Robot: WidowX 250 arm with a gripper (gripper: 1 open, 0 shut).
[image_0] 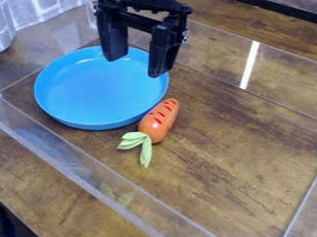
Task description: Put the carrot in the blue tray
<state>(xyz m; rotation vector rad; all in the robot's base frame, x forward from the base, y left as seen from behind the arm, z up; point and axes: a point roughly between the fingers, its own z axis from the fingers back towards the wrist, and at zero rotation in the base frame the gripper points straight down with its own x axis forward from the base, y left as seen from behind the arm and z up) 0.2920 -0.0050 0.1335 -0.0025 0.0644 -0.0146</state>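
Wooden tabletop (241,167) with glare streaks, open room right and front | gripper (142,54) over blue tray's (69,94) far rim, jaws spread wide, holding nothing | carrot (158,119) on table touching tray's right edge: stubby, orange, dark-grooved, pale green leaves toward the front

Glossy blue plastic tray (69,99), grooved matt carrot (159,119), shiny dark wood-grain table (242,176).
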